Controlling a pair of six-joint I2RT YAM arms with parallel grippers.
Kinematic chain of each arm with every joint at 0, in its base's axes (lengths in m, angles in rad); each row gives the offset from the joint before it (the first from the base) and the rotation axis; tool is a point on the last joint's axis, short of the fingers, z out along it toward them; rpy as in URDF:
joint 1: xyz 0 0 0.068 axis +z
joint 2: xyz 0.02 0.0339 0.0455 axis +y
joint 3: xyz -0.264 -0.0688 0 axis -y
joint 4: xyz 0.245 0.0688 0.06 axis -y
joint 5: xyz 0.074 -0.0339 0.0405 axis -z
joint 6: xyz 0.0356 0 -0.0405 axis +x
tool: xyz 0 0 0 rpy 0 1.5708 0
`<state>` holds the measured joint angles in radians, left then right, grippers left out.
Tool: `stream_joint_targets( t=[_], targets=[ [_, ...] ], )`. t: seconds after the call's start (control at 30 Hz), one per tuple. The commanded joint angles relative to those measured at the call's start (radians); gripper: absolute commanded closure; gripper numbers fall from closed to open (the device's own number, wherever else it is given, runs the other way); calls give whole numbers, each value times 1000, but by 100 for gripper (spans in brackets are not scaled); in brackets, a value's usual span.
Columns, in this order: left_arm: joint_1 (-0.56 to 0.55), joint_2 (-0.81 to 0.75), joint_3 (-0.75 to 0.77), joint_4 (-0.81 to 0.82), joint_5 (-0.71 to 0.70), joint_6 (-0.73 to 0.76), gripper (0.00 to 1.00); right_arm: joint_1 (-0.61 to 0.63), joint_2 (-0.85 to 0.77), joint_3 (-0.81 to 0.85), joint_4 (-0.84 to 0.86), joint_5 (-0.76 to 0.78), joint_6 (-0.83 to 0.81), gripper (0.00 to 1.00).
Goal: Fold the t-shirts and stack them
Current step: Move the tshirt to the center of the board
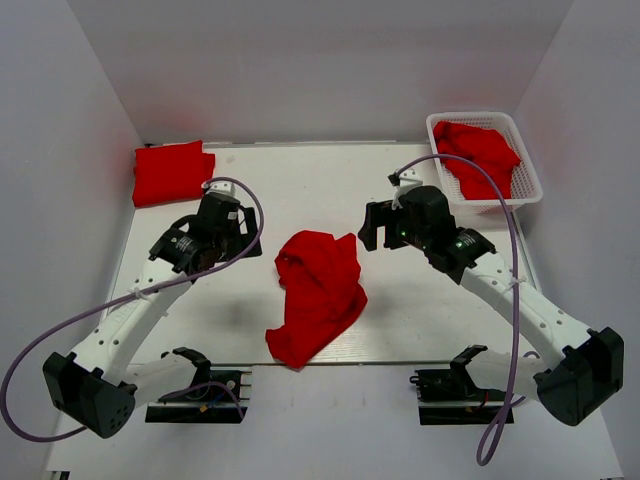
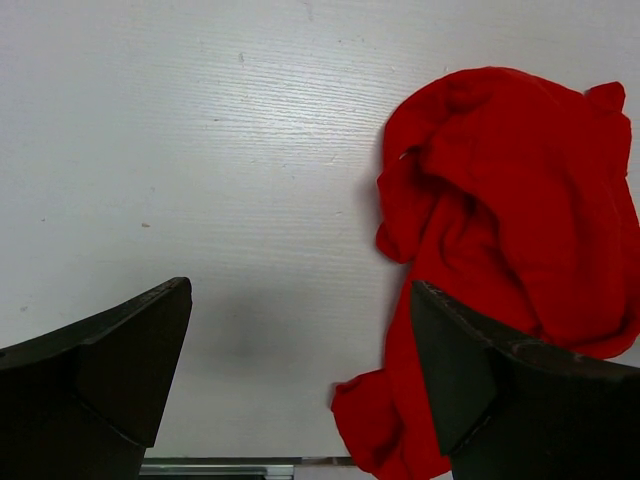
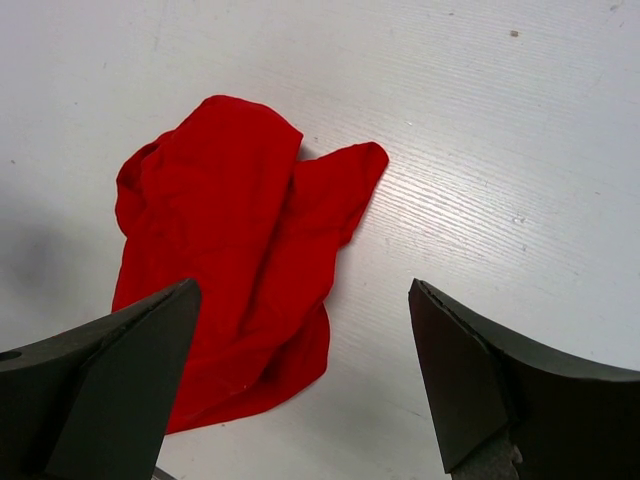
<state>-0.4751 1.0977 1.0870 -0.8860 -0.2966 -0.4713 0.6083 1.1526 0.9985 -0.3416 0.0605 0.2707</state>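
Top external shows the crumpled t-shirt [image 1: 318,295] lying toward the near edge, between the arms. Left gripper [image 1: 243,238] and right gripper [image 1: 368,228] hover beside it, jaws wide apart and empty. Grabbing bunched layers rather than one hem would likely twist it. Farther back are a folded t-shirt [image 1: 172,172] and a basket [image 1: 470,116] holding another.

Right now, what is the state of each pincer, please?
Left pincer: open, holding nothing.
Right pincer: open, holding nothing.
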Motion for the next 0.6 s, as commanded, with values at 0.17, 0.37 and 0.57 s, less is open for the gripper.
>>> stream_joint_targets(
  t=[0.17, 0.37, 0.57],
  targets=[
    [3, -33, -1, 24, 20, 5, 0, -1, -16, 17, 4, 15, 22, 10],
    [3, -24, -27, 64, 53, 5, 0, 1, -17, 17, 1, 12, 21, 10],
    [-6, 74, -154, 264, 219, 43, 0, 4, -27, -53, 42, -193, -16, 10]
  ],
)
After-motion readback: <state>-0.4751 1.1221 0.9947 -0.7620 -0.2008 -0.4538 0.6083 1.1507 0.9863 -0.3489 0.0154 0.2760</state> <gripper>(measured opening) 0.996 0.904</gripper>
